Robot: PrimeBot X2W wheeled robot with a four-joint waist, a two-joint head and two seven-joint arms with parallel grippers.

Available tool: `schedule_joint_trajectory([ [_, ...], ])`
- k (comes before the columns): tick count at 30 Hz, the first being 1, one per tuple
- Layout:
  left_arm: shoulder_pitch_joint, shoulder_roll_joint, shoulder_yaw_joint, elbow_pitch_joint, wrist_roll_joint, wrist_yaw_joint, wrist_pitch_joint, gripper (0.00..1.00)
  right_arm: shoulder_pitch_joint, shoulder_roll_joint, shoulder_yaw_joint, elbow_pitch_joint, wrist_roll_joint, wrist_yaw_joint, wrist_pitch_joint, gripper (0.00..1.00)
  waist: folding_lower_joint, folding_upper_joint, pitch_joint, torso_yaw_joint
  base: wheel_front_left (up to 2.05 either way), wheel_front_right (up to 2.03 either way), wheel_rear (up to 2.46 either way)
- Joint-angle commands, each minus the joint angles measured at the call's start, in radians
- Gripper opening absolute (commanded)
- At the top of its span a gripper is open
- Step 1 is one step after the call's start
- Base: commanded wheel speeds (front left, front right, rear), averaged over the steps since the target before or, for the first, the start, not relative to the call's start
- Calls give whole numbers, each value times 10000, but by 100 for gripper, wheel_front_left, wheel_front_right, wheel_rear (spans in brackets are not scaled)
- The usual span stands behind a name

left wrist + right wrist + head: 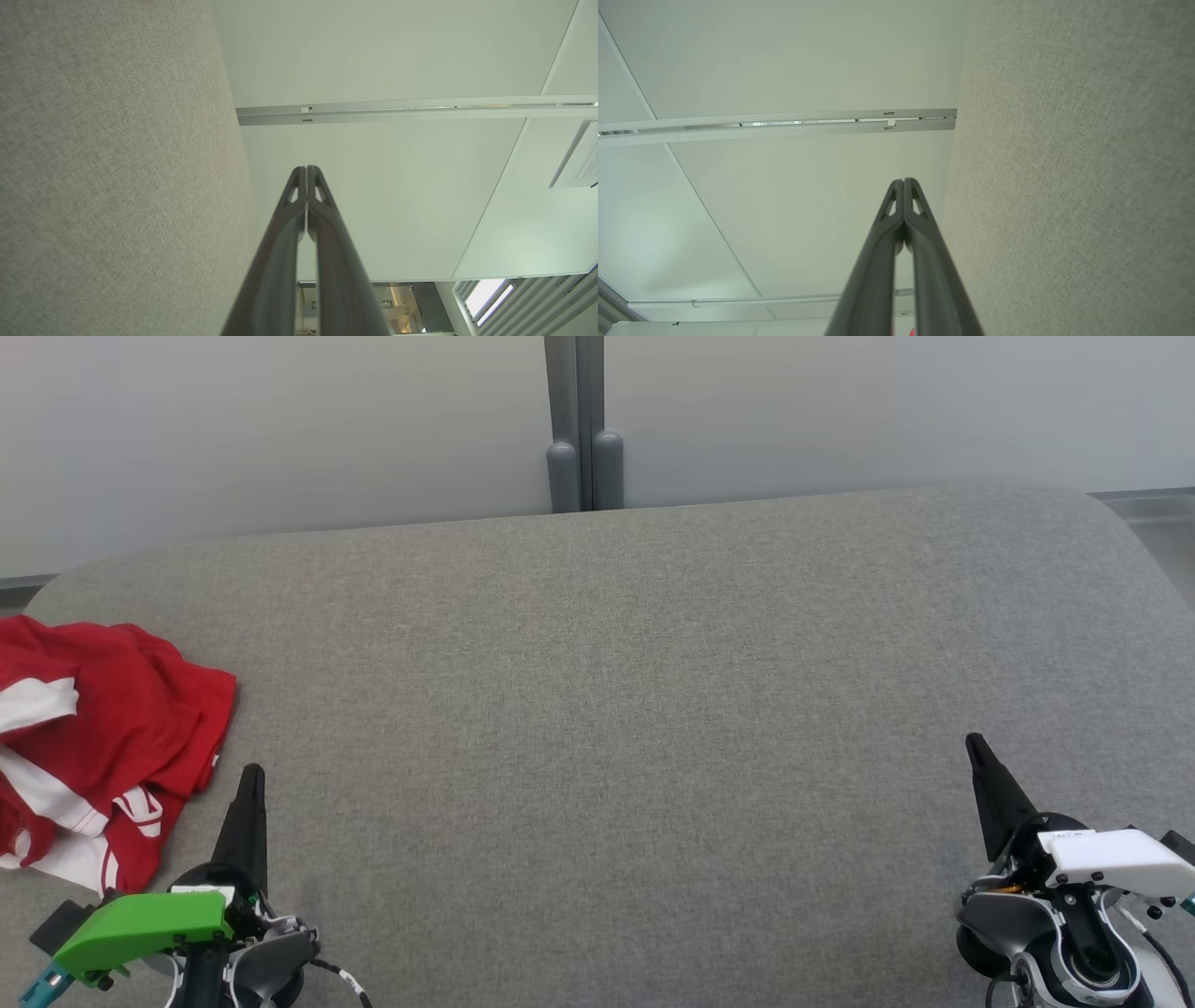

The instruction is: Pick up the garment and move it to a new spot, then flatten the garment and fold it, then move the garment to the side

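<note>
Garment (93,747): red with white bands, crumpled in a loose heap at the left edge of the surface, partly cut off by the head view's left border.
Surface (597,709): grey woven fabric with rounded far corners. It stretches wide between the two grippers.
Left gripper (250,775): near left, just beside the garment's right-hand edge. Its dark fingers are pressed together to a narrow point and hold nothing.
Right gripper (977,747): near right, well apart from the garment. Its fingers are also closed tip to tip, and it is empty.
Left wrist view: the two fingers (280,242) meet at their tips, with grey fabric on one side and pale wall on the other.
Right wrist view: the same picture mirrored, with the tips touching.
Wall (280,429): pale panels beyond the far edge.
Post (583,429): grey, doubled, standing behind the surface's far edge at the middle.
</note>
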Motion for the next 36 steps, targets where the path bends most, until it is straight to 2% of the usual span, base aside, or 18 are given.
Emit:
schedule_joint_trajectory([
  [1, -137, 70, 35, -41, -7, -58, 44, 0, 127, -45, -26, -36, 54, 4, 25, 0, 0, 0, 0, 0, 0, 0, 0],
  [36, -136, 70, 35, -42, -7, -58, 43, 0, 127, -45, -25, -36, 54, 4, 25, 0, 0, 0, 0, 0, 0, 0, 0],
])
